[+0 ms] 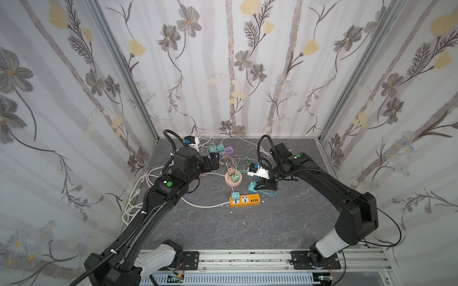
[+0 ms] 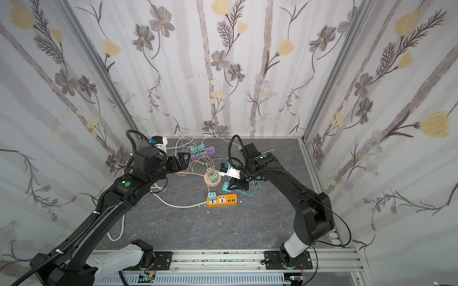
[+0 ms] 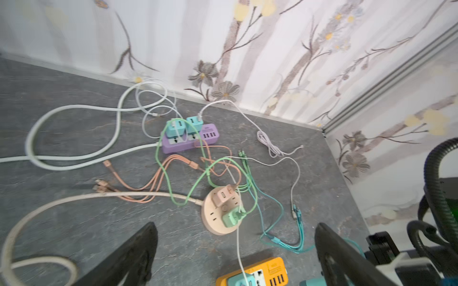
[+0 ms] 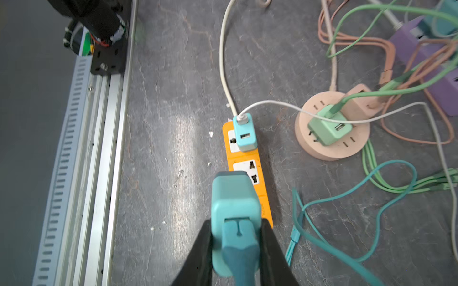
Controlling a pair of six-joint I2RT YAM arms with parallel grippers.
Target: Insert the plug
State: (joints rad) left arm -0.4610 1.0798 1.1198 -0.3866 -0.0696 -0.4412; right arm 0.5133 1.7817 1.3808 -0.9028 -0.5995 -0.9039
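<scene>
My right gripper (image 4: 235,230) is shut on the teal plug (image 4: 234,210), one black finger on each side. The plug (image 1: 252,187) hangs well above the table, beside the right end of the orange power strip (image 1: 245,200). In the right wrist view the strip (image 4: 266,210) has a free white socket (image 4: 247,172) right beyond the plug. A light-blue adapter (image 4: 244,132) fills its far socket. My left gripper (image 3: 235,237) is open and empty, raised over the cables behind and left of the strip (image 3: 272,270); it appears in both top views (image 2: 182,161).
A round pink socket (image 1: 233,178) with pink and green adapters sits behind the orange strip. A purple strip (image 1: 229,150) lies near the back wall. Thin green, pink, teal and white cables tangle between them. Thick white cables (image 1: 133,198) pile at the left wall.
</scene>
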